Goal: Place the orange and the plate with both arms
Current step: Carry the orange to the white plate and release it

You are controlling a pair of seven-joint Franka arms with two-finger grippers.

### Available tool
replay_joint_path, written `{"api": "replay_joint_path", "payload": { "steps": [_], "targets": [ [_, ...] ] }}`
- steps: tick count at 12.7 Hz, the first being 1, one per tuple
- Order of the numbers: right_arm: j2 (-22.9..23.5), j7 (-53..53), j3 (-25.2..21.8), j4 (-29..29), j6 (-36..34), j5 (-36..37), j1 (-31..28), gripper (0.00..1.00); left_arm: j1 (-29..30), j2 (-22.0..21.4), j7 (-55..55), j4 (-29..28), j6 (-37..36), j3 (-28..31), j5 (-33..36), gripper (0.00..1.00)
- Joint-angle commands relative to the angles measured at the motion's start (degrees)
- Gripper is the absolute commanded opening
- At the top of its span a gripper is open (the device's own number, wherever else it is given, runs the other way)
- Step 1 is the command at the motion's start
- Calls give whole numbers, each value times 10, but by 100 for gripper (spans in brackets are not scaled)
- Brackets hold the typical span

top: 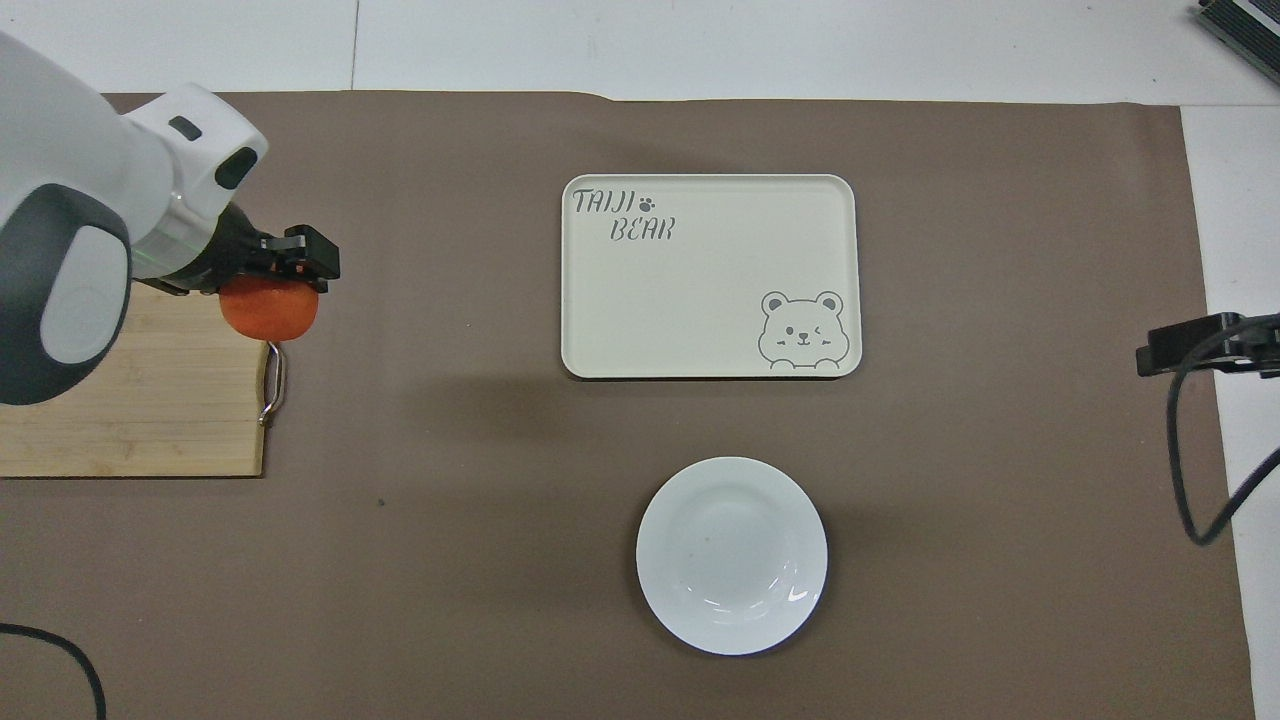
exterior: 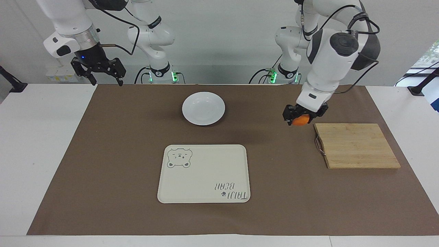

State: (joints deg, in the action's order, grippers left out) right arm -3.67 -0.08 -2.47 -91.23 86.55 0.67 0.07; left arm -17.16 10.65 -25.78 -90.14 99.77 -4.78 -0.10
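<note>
- Two arms up in facing view. Left gripper (exterior: 301,118) clamped on orange (exterior: 300,120), in the air over bare mat just off the board (exterior: 356,145) corner at the handle end.
- Plate (exterior: 203,108) flat on mat, nearer robots than tray (exterior: 203,173), both mid-table.
- From orange, plate lies toward right arm's end of table; tray the same way but farther from robots. Nothing standing between.
- Right gripper (exterior: 103,70) parked high over mat edge at its own end, fingers spread, holding nothing; waiting. Probably the arm for the plate, being on that side.
- Overhead view: left gripper (top: 285,262) with orange (top: 269,308) overlapping board (top: 140,400) corner and handle. Raised, so no contact implied.
- Plate (top: 732,555) empty, apart from tray (top: 709,276), closer to robots.
- Right gripper (top: 1190,345) only partly visible at frame edge, well apart from plate.
- Likely step: carry orange across toward plate or tray. Round fruit, so low release needed or rolls.
</note>
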Motion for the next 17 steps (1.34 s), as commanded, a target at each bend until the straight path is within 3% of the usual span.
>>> {"api": "replay_joint_path", "payload": {
  "steps": [1, 4, 8, 11, 12, 14, 15, 16, 17],
  "targets": [
    [-6, 8, 3, -4, 5, 1, -3, 100, -67, -13, -73, -44, 38, 10, 3, 0],
    [-6, 8, 3, -4, 5, 1, -3, 100, -149, 0, -170, -106, 134, 9, 2, 0],
    [-6, 8, 3, -4, 5, 1, -2, 100, -249, 42, -295, -138, 244, 7, 0, 0],
    [-6, 8, 3, -4, 5, 1, -2, 100, -313, 51, -341, -196, 317, 5, -20, 0],
    [-6, 8, 3, -4, 5, 2, -2, 100, -324, 68, -358, -202, 337, 5, -20, 0],
    [-6, 8, 3, -4, 5, 2, -3, 100, -336, 62, -372, -233, 371, 5, -21, 0],
    [-6, 8, 3, -4, 5, 1, -3, 100, -338, 59, -378, -237, 371, 5, -21, 34],
    [-6, 8, 3, -4, 5, 1, -2, 100, -345, 58, -381, -236, 366, 5, -21, 99],
    [-6, 8, 3, -4, 5, 1, -2, 100, -344, 57, -380, -231, 365, 6, -21, 100]
  ]
}}
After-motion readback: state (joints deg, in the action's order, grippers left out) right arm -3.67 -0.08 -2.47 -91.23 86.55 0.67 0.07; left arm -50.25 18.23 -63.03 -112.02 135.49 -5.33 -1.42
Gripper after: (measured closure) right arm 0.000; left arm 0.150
